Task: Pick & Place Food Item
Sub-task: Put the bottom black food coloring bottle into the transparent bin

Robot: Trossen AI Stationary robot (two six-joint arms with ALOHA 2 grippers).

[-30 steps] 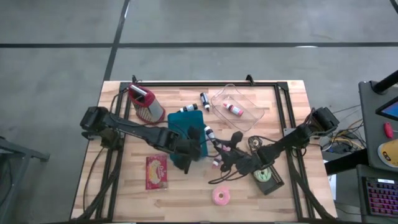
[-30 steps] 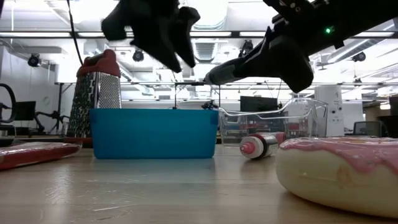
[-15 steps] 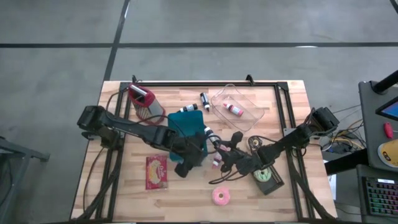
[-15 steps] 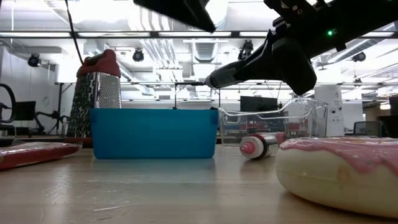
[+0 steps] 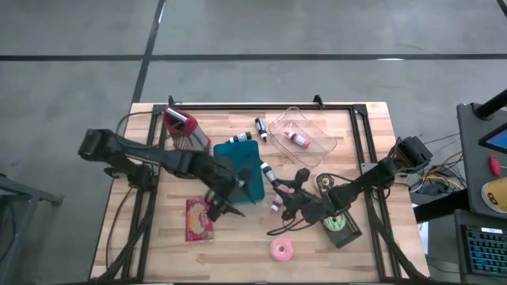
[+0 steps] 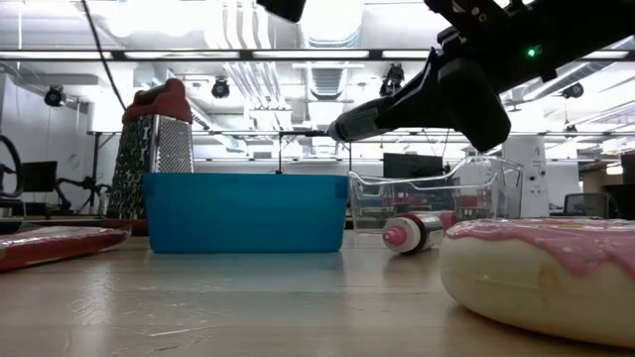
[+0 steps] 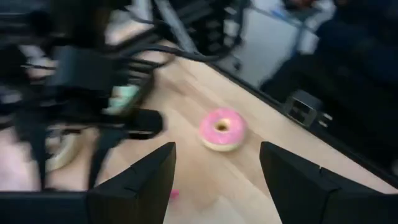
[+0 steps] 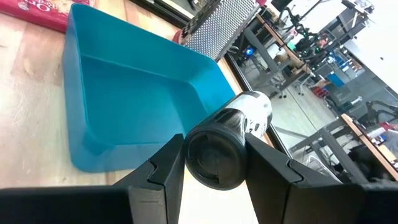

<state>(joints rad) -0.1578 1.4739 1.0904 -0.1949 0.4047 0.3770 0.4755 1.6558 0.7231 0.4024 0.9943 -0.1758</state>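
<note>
Bright ceiling strip lights glare overhead in the low view; the left wrist view is heavily motion-blurred; the high view is evenly lit.

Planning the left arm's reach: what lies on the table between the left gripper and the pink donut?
Nothing. In the left wrist view bare wood runs from the open left gripper to the pink donut; the high view agrees. The right gripper, holding a bottle, sits off to one side.

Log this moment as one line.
right gripper: holding tube by blue bin | left gripper: open, facing donut
</note>
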